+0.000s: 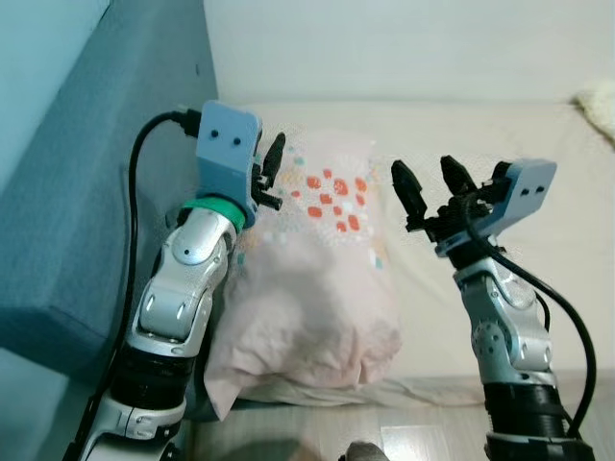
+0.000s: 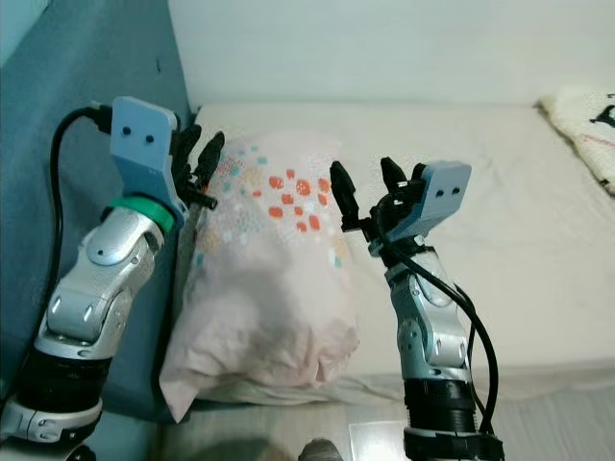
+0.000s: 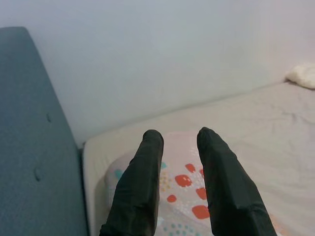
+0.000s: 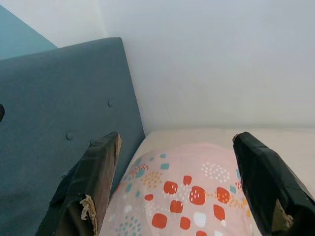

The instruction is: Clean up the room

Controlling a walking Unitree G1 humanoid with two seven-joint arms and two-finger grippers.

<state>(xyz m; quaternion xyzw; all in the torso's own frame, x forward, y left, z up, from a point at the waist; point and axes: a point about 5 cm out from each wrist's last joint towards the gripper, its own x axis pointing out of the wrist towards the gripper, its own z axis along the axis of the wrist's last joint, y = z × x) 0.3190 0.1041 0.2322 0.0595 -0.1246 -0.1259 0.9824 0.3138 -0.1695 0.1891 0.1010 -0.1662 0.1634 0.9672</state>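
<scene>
Pink patterned pillow (image 1: 317, 279), one, on beige bed (image 1: 500, 154), left claw (image 1: 267, 178) narrowly parted, right claw (image 1: 430, 187) spread open, both hovering beside it

Head stereo pair looks steeply down on the bed (image 1: 500, 144), near. Both wrist cameras face the wall (image 3: 162, 54), sharing the pillow (image 4: 182, 191), frame bottom.

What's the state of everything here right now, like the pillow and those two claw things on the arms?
Pillow: lying on the bed beside the blue headboard, not held by either tool.
Left tool: raised at the pillow's left side, fingers a little apart, holding nothing.
Right tool: raised at the pillow's right side, fingers wide open, holding nothing.
Bed: sheet lies mostly flat, slightly wrinkled.
Headboard: upright against the wall.
</scene>
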